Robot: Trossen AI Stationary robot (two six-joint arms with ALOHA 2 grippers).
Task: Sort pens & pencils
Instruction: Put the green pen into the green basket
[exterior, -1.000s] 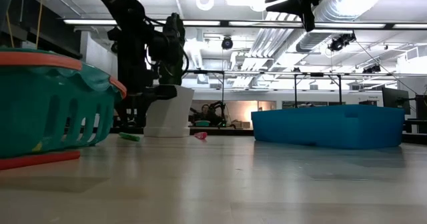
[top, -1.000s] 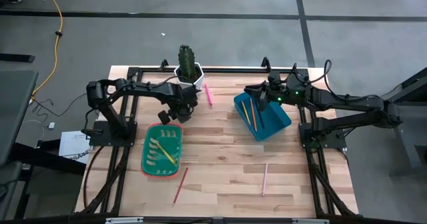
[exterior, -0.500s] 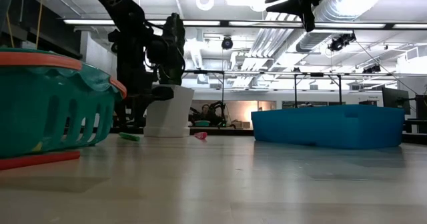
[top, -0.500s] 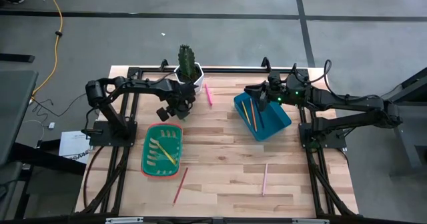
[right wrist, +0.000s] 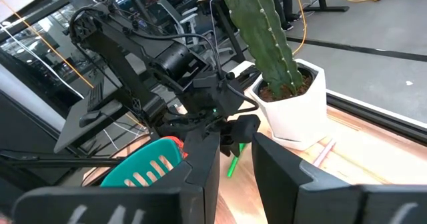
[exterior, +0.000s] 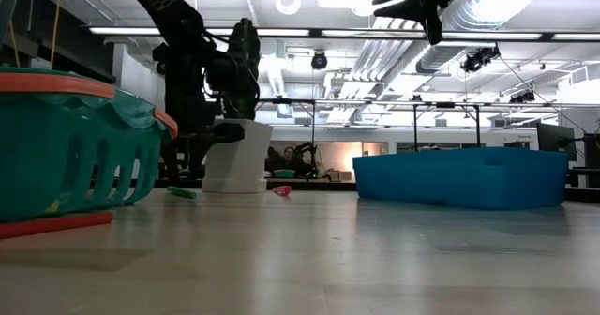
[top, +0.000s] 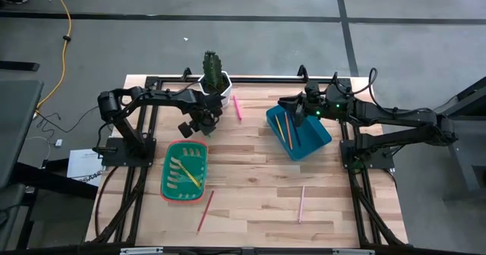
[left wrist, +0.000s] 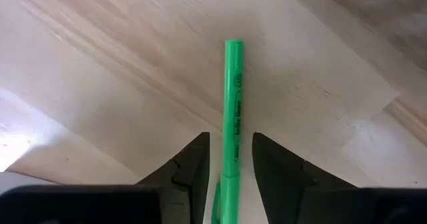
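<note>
A green pen [left wrist: 232, 117] lies flat on the wooden table in front of the white cactus pot [top: 216, 86]; it also shows in the low view [exterior: 183, 192]. My left gripper [left wrist: 230, 157] hangs low over the pen, open, one finger on each side of its barrel, with a narrow gap on both sides. My right gripper [top: 298, 112] is open and empty, high above the blue bin [top: 311, 137], which holds orange pencils [top: 282, 127]. A hot-pink pen [top: 236, 107] lies to the right of the pot. Two pencils [top: 205, 211] [top: 301, 203] lie near the table's front.
A green basket with an orange rim [top: 184, 170] stands at the left front and holds a yellow pencil. The cactus pot stands close behind my left gripper. Bare wood lies between basket and bin.
My left gripper has gone a little toward the table's far edge, away from the basket and toward the cactus pot, over the green pen. The pen has stayed where it was.
</note>
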